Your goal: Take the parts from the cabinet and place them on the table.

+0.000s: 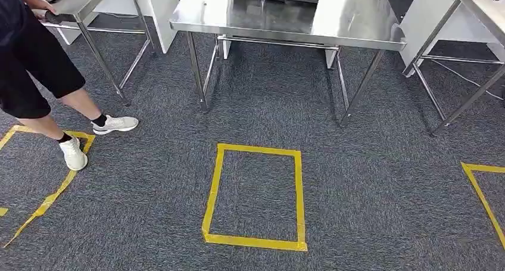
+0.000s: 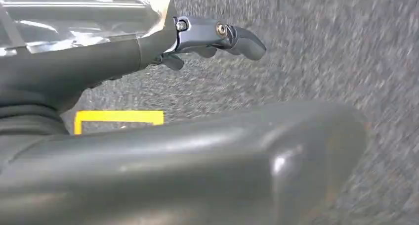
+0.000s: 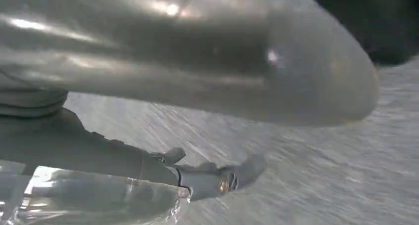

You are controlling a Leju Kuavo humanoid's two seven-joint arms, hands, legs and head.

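Observation:
A steel table [image 1: 363, 21] stands straight ahead across the grey carpet, its top bare apart from a long, flat grey object at its far edge. My left hand [image 2: 123, 62] hangs over the carpet with its fingers [image 2: 242, 39] stretched out apart from the thick thumb [image 2: 222, 156], and it holds nothing. In the same way, my right hand [image 3: 99, 151] hangs above the floor with its fingers [image 3: 222, 180] extended away from the thumb [image 3: 197, 52] and nothing in it. No part is in sight.
A person [image 1: 30, 62] in black shorts and white shoes stands at the far left, a hand on a dark thing at the edge of a second steel table [image 1: 83, 0]. A third table [image 1: 476, 6] is at the right. Yellow tape [image 1: 256, 241] marks a square on the carpet.

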